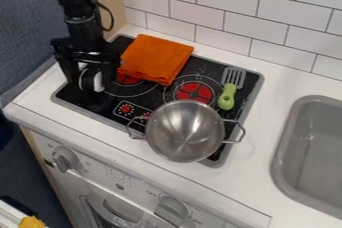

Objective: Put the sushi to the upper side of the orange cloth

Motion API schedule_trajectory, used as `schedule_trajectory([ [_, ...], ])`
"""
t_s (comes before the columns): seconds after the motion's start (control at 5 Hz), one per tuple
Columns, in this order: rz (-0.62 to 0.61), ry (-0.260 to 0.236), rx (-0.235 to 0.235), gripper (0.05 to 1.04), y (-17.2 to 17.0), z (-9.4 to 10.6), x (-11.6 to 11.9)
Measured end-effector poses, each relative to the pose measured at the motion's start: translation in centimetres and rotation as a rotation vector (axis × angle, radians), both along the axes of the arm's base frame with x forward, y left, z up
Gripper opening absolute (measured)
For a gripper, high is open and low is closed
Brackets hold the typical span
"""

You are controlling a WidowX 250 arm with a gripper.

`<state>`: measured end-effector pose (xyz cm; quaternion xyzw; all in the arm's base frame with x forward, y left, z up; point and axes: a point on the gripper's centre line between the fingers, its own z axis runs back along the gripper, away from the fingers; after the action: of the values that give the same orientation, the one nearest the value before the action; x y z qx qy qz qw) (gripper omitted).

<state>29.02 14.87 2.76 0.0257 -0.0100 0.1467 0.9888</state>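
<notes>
White tiles (220, 19) back a pale surface (268, 114), with the stove (121, 95) let into it. Over the stove's left end hangs the gripper (91, 77), with the sushi (99, 80), dark and white, down at it, left of the orange cloth (155, 58). The gripper is spread, not pinching the sushi. The step in hand, as I judge it, is getting a firm hold and taking the sushi to the cloth. A grip square across its middle would serve best, then a lift high enough to clear the cloth's folds. Carry it toward the tiles, since "upper side" probably means the cloth's far part; lower it level and let go only once it is supported, or it may roll or drag the cloth along. The pot (186, 131) and spatula (228, 97) lie to the other side, so a direct path should miss both. By count: one sushi, one cloth, one pot with two handles, one spatula, one sink (314, 142), and two large knobs (65, 159) on the front below.
</notes>
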Motion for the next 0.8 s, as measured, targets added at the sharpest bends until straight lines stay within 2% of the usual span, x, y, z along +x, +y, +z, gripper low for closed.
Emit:
schedule_trajectory([
  [0.2, -0.016, -0.007, -0.007, 0.884, -0.7, -0.3, 0.5],
  [0.4, -0.044, -0.015, -0.001, 0.623, -1.1, -0.2, 0.8],
  [0.6, -0.091, -0.057, 0.008, 0.506, -2.1, 1.5, 1.6],
  [0.8, -0.166, -0.094, -0.015, 0.504, -4.0, 3.9, 3.2],
])
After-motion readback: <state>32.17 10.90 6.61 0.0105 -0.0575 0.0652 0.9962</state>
